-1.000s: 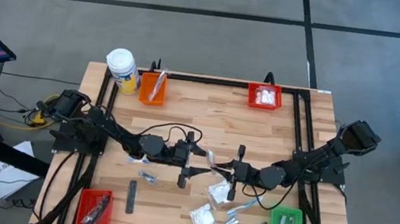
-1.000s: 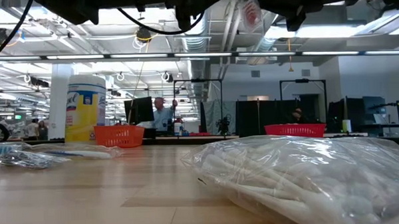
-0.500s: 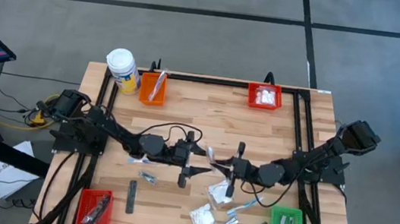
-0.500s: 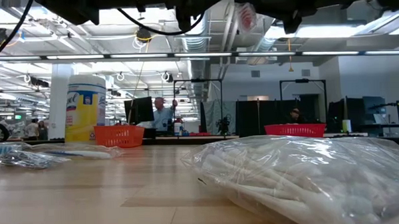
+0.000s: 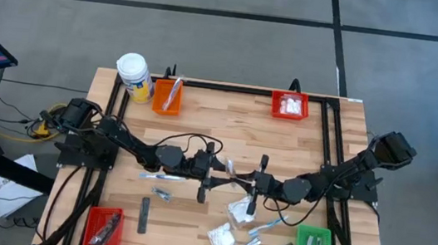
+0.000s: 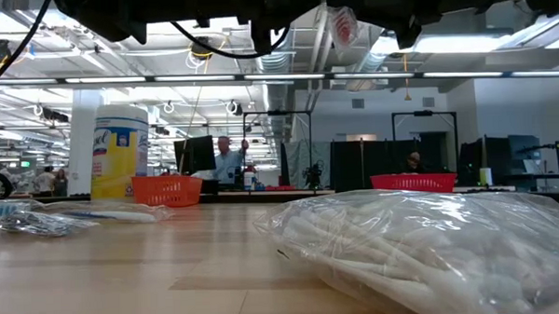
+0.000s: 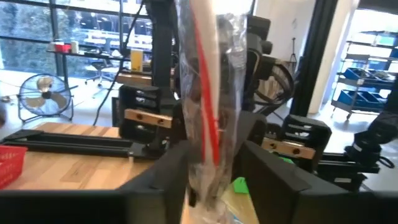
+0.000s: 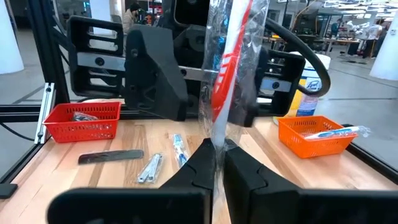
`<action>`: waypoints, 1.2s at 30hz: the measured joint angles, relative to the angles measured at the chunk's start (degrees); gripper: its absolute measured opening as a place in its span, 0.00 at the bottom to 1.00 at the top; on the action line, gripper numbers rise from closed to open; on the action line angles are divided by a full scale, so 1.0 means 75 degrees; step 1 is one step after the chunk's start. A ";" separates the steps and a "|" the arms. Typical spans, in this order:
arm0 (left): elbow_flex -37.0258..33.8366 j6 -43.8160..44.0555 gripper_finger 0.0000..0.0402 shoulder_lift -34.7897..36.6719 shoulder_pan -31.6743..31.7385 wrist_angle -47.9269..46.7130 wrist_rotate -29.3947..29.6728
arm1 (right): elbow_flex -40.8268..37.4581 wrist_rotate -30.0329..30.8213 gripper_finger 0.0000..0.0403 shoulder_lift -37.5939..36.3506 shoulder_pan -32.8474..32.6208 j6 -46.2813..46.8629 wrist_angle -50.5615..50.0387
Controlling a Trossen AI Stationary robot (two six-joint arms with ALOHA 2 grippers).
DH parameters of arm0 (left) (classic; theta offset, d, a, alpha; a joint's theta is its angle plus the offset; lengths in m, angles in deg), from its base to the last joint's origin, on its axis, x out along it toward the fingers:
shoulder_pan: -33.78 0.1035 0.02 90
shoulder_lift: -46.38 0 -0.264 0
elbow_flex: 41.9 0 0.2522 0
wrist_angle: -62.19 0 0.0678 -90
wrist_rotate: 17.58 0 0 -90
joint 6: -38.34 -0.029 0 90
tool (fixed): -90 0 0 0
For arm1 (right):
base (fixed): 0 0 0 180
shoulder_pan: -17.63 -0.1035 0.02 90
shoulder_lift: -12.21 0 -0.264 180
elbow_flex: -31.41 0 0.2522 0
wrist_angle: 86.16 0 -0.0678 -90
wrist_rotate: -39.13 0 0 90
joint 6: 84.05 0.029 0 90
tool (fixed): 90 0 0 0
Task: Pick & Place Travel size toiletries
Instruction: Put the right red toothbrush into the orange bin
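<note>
Above the middle of the bench [image 5: 202, 120] the two tools meet, and between them hangs one wrapped toothbrush [image 8: 229, 59], red and white inside a clear plastic sleeve. The right tool [image 8: 219, 163] is clenched on one end of the sleeve; its two fingers are pressed together with the plastic between them. The left tool [image 7: 214, 162] stands around the same end of the sleeve. Its fingers are on both sides of the plastic, but I cannot tell if they already press it or if there is still a gap.

This looks like a handover from one arm to the other. To do it well, I think the right tool must not release before the left one has a firm hold, because the sleeve is thin and slippery and can slide out. The left tool should close on the stiff handle inside, not only on the loose plastic. The pull after that should be slow and straight, so the sleeve does not twist.

The orange bin [image 5: 167, 96], at the far side of the bench, already holds a toothbrush, so it is probably the goal. Other packets [image 5: 221, 238] and bars [image 5: 143, 214] lie on the near part of the bench.
</note>
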 joint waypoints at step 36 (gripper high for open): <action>-0.0023 0.0430 0.03 0.0857 -0.0197 -0.2589 0.0542 | 0.0012 -0.0127 0.67 -0.0058 -0.0122 0.0725 0.0027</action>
